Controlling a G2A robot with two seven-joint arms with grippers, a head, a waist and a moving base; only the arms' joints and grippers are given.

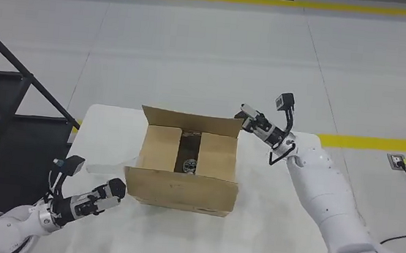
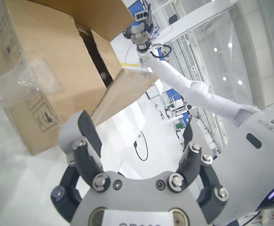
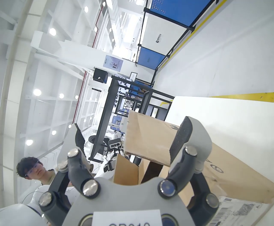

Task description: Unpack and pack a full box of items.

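Both our jaws stand wide open, holding nothing. The box (image 1: 182, 187) sits on the table (image 1: 104, 128) between them. The left gripper (image 1: 114, 188) is just beside its near-left corner and the right gripper (image 1: 248, 115) is at the raised far flap (image 1: 189, 121), so we judge the right arm nearer to it.

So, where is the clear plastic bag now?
In the top view the bag lies in the dark bin at the far left.
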